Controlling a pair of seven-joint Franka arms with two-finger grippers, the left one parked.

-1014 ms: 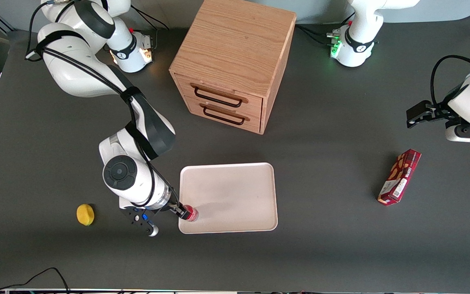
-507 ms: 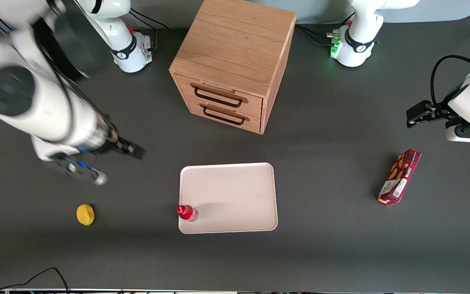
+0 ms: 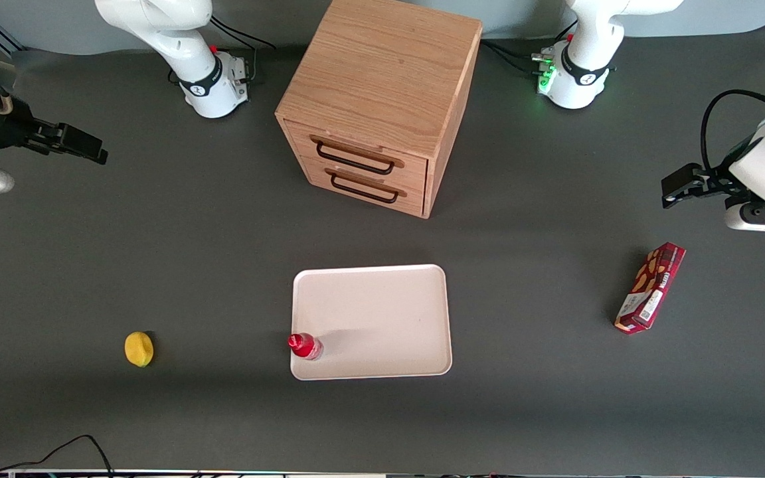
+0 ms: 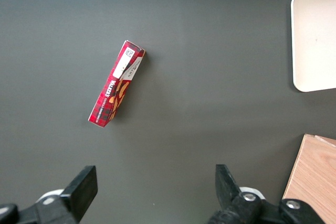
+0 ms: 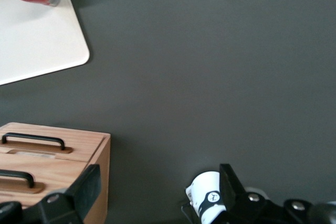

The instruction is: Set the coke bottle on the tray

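While the small red coke bottle (image 3: 305,345) stands on the cream-white rectangular tray's (image 3: 382,312) corner, the black two-finger gripper (image 3: 80,147) hovers spread-fingered at the table's working-arm edge.

Red coke bottle (image 3: 305,346), cream tray (image 3: 382,305)

Small red coke bottle (image 3: 305,346), red-capped, upright on a corner of the tray (image 3: 382,312). Cream-white, rectangular, low-rimmed, flat on the table. Gripper (image 3: 80,147) well apart, fingers spread.
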